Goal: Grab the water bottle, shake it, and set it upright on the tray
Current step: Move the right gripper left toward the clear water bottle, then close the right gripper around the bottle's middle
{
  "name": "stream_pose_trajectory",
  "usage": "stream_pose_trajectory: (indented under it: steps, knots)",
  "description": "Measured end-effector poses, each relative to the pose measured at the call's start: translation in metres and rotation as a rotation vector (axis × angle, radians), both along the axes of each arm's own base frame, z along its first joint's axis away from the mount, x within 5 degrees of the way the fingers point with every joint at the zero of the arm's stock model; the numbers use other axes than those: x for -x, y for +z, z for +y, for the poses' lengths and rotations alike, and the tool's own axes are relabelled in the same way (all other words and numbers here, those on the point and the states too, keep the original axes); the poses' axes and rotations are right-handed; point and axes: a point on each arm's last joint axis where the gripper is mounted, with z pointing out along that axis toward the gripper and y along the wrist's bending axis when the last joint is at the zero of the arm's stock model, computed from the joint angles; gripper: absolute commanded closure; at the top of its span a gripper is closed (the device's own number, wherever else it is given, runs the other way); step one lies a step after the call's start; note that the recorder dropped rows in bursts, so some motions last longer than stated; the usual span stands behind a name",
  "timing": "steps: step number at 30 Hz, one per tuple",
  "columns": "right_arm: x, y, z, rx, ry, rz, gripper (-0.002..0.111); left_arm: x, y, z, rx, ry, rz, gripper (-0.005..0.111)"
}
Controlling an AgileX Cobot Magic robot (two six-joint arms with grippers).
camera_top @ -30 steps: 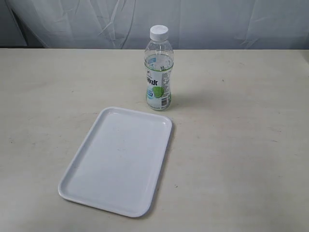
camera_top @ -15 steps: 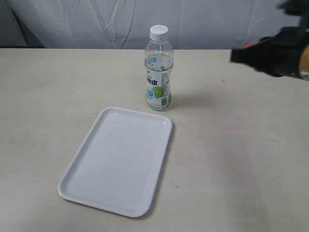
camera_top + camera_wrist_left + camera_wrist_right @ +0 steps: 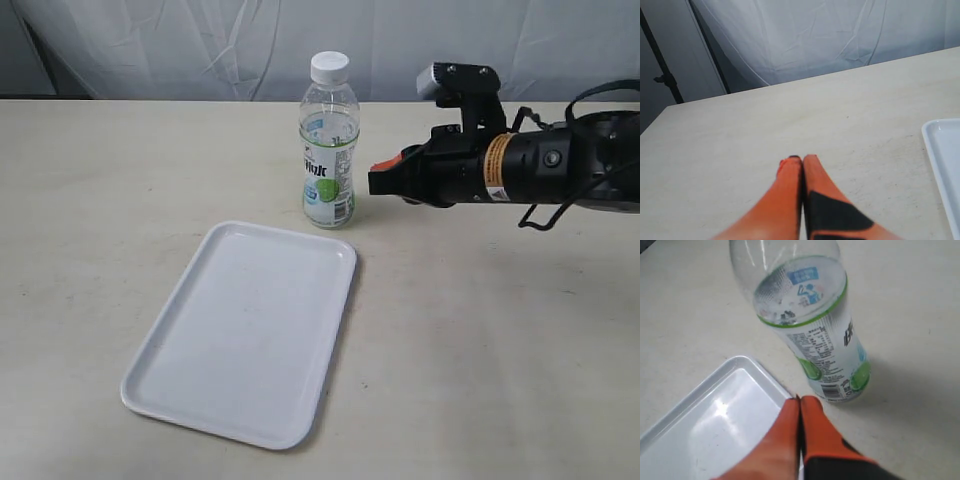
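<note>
Bottle: small, clear plastic, rounded shoulder, white screw cap. The wrap label is white, green and light blue with dark print. It stands upright on the tabletop, just beyond the far short edge of the tray near one corner, with a narrow gap to the rim. Tray: flat white plastic rectangle with a slight gloss, rounded corners and a low raised rim, lying askew to the tabletop edge. Tabletop: matte off-white, with faint scuffs and specks. Wrinkled white cloth hangs behind it. The right arm is black and cylindrical, with a yellow band and loose black cables. It reaches in level above the tabletop. Right fingers: orange with black parts, pressed together, holding nothing. Their tips point at the bottle's labelled lower half, just beside it and not touching. Left fingers: orange, one with a black patch, also pressed together with nothing between them, over bare tabletop near the tray's rim.
</note>
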Motion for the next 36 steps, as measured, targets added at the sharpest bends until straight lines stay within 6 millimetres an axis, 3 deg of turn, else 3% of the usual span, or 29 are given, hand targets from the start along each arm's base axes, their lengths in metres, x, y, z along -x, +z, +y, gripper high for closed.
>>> stream_pose_trajectory:
  steps: [2,4,8,11,21,28,36]
  knots:
    - [-0.001,-0.007,0.001,-0.006,-0.007,0.023,0.102,0.0,0.0,0.0,0.0,0.0,0.0,0.106]
    - [-0.003,-0.014,0.001,-0.007,-0.021,0.044,0.089,0.0,0.0,0.0,0.0,0.0,0.0,0.106]
    - [-0.006,-0.026,0.003,-0.01,-0.025,0.064,0.045,0.0,0.0,0.0,0.0,0.0,0.0,0.106]
    - [-0.009,-0.031,0.003,-0.008,-0.028,0.036,0.026,0.0,0.0,0.0,0.0,0.0,0.0,0.106]
    - [-0.017,-0.033,0.011,-0.035,0.052,-0.224,0.024,0.0,0.0,0.0,0.0,0.0,0.0,0.106]
    - [-0.024,-0.034,0.034,0.017,0.138,-0.362,0.028,0.0,0.0,0.0,0.0,0.0,0.0,0.106]
    - [-0.045,-0.039,0.053,0.031,0.024,-0.324,0.028,0.0,0.0,0.0,0.0,0.0,0.0,0.106]
